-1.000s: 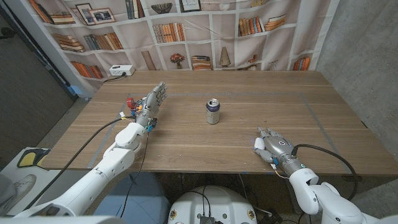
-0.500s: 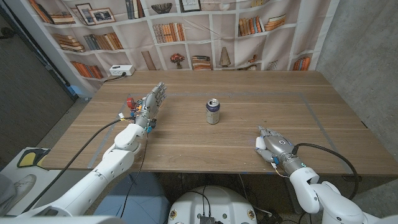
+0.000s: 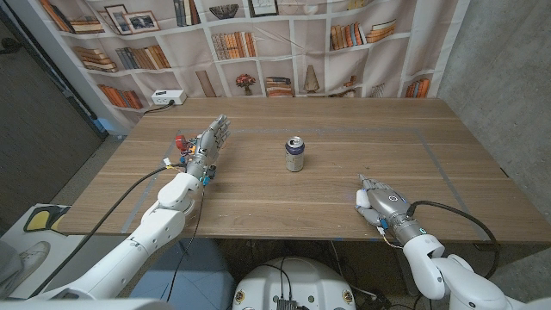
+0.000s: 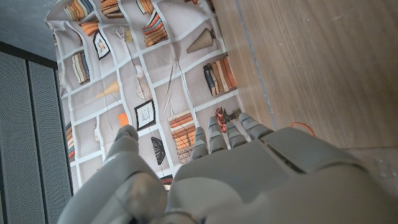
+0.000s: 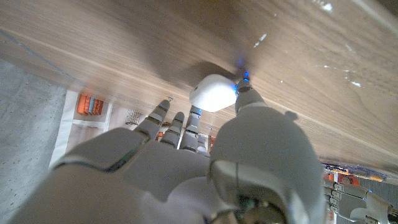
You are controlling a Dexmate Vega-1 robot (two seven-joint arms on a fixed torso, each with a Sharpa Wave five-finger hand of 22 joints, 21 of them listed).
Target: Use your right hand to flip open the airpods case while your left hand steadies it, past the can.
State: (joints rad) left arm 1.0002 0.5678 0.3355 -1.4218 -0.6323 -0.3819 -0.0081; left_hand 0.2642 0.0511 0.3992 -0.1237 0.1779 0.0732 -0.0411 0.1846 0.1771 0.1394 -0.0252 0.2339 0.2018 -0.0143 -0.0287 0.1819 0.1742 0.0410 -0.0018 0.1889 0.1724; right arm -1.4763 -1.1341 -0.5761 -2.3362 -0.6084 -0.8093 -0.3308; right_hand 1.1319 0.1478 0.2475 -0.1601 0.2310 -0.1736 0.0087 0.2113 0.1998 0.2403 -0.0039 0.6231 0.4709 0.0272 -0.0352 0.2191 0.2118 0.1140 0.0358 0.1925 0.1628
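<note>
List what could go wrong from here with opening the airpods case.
1. The airpods case is held between the right robot hand's thumb and fingers, close to the table's near edge; a clumsy flip could knock it off.
2. The left robot hand is far away beyond the can, so only the right hand steadies the case; reaching across could topple the can.

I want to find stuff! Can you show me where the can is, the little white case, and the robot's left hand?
can [image 3: 295,155], head view, on its side wall.
airpods case [image 5: 213,93], right wrist view, middle of its white shell.
left hand [image 3: 207,146], head view, back of the hand.
</note>
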